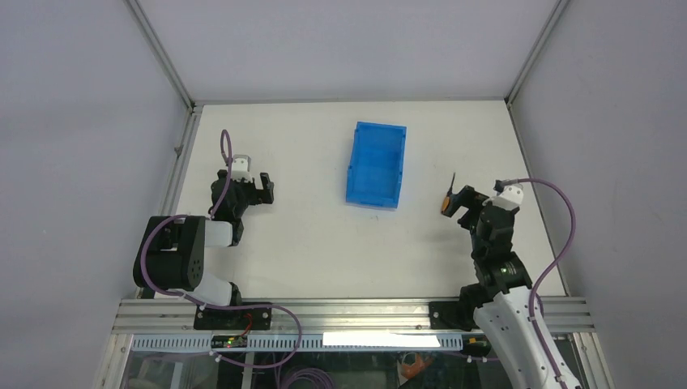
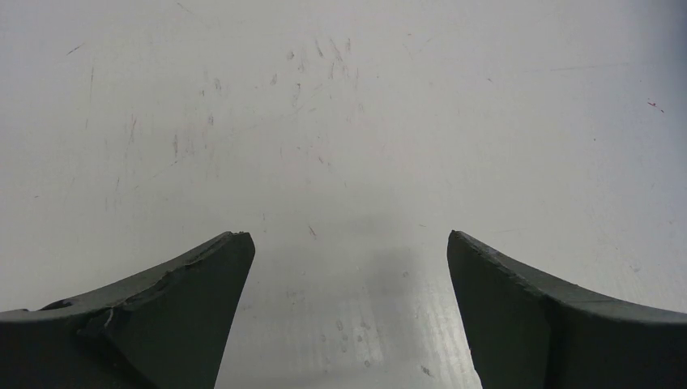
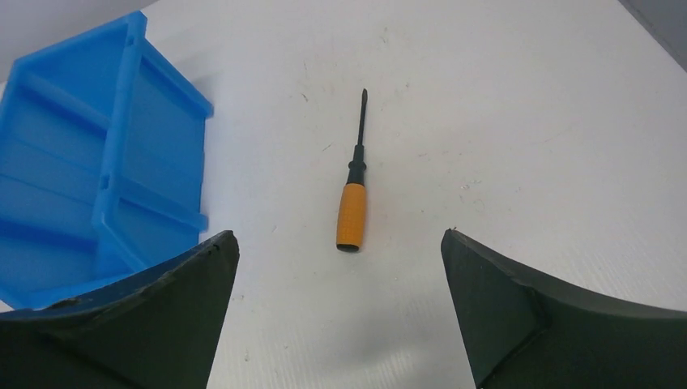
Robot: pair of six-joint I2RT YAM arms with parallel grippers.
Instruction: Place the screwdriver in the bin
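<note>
The bin was set near the middle of the white table. The left gripper and the right gripper were both spread wide, nothing held. The screwdriver was laid flat on the table, right of the bin, just ahead of the right gripper, untouched.

Two table-mounted arms in black and white. The left arm has a bulky black joint housing above a white link, and its left cable, lilac-grey, loops at 12 o'clock of the wrist. The right arm has a long white link, black joints and a white wrist block, and its lilac right cable arcs at 3 o'clock. The left gripper and right gripper have dark, wedge-shaped fingers. The 9 o'clock finger in the left wrist view is chipped and cracked along its edge.
</note>
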